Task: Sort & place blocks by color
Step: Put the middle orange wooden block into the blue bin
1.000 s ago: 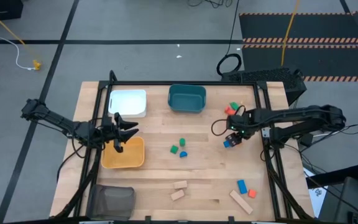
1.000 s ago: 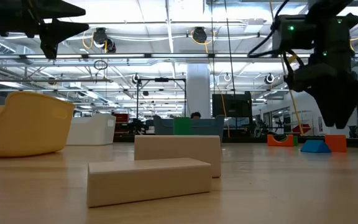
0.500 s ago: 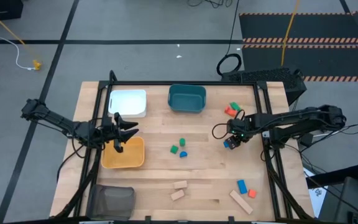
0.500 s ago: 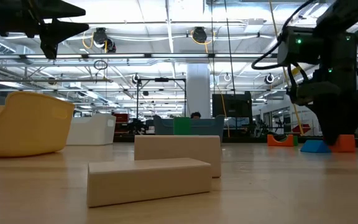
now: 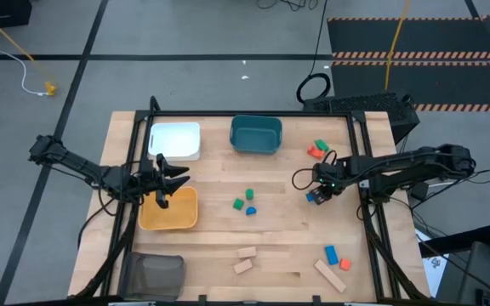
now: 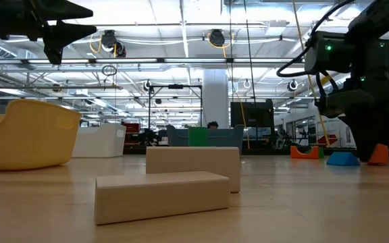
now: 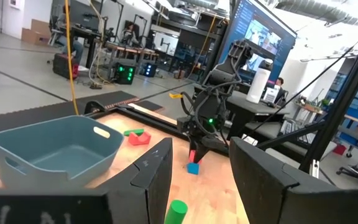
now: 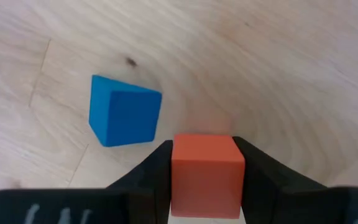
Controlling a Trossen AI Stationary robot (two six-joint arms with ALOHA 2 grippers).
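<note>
The right gripper (image 8: 205, 177) is down at the wooden table (image 5: 279, 174), its two dark fingers (image 8: 261, 171) pinching a small orange-red cube (image 8: 205, 176) from opposite flat faces. The cube is matte painted wood with crisp edges; being a cube it has no long axis, and its faces sit square to the fingers. Just beyond the fingertips, off to one side, lies a blue block (image 8: 125, 119), wedge-shaped with sloping sides, turned at a slant to the held cube and not touching it. In the low view the blue piece (image 6: 344, 159) rests on the table right beside the gripper.

Farther out from these jaws, toward the table's far edge, an orange block (image 5: 314, 152) and a green block (image 5: 320, 146) lie together. Two green pieces (image 5: 243, 200) and a small blue one (image 5: 251, 210) sit mid-table between the two arms. Near the front edge lie plain tan blocks: two short bars (image 5: 245, 259), long axes roughly across the table, and a longer plank (image 5: 330, 275) lying diagonally, beside a blue block (image 5: 331, 254) and an orange one (image 5: 345, 264).

The left gripper (image 5: 162, 181) hovers above the smooth yellow tray (image 5: 170, 219), jaws parted and empty.
</note>
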